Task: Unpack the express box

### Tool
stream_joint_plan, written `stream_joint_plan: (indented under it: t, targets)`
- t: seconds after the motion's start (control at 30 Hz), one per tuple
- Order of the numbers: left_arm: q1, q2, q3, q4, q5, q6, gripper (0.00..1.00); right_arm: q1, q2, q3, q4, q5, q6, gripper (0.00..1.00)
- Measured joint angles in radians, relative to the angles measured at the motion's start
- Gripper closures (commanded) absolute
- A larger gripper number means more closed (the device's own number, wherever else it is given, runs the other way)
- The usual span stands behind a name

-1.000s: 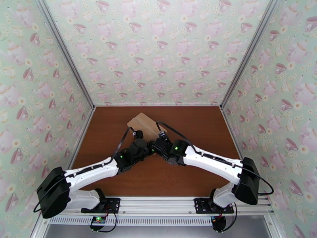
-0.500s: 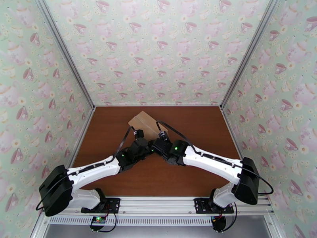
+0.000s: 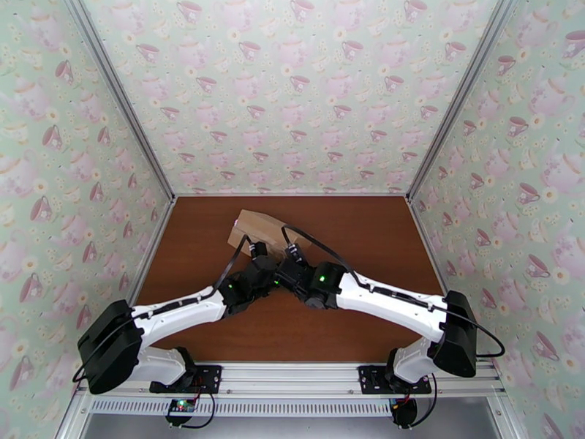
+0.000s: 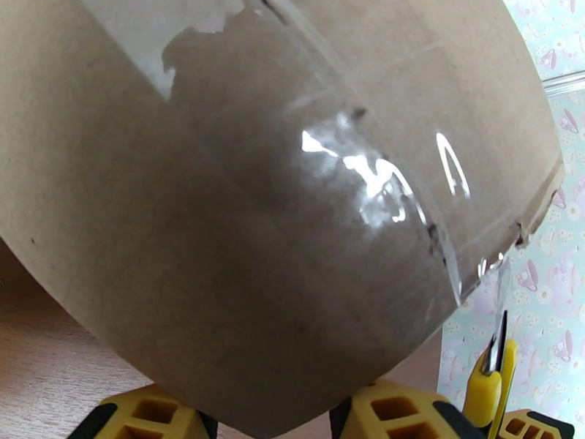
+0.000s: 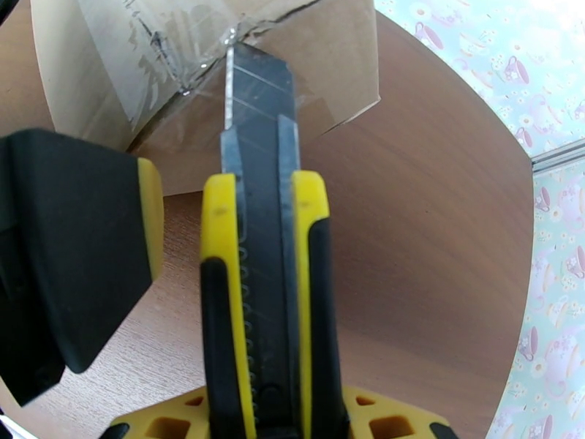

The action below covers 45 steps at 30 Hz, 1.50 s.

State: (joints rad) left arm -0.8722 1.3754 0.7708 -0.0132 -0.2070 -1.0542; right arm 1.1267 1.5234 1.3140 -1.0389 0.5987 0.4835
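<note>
While the box (image 3: 259,230), in the middle of the table (image 3: 365,235) nr the back, is shut & its tape (image 5: 183,67) looks barely cut, the left gripper (image 4: 270,422) pinches its corner & the right gripper (image 3: 292,252) pinches a knife (image 5: 259,214), blade on the tape, so cutting + emptying are left.

A robot test booth: pale green teapot-patterned wall panels (image 3: 292,89) on the left, far and right, silver aluminium frame posts (image 3: 119,96), a brown wood-grain tabletop (image 3: 365,228), and a silver slotted mounting rail (image 3: 292,374) at the near edge.
</note>
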Motion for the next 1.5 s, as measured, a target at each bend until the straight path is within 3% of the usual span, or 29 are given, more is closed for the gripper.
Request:
stream_joint_plan:
  t: [0.47, 1.5]
  targets:
    - [0.000, -0.174, 0.000, -0.063, -0.064, 0.018, 0.54, -0.052, -0.006, -0.027, -0.051, -0.066, 0.014, 1.00]
    - [-0.001, -0.190, -0.047, -0.050, -0.075, 0.014, 0.54, -0.055, -0.034, -0.034, -0.036, -0.162, 0.037, 1.00]
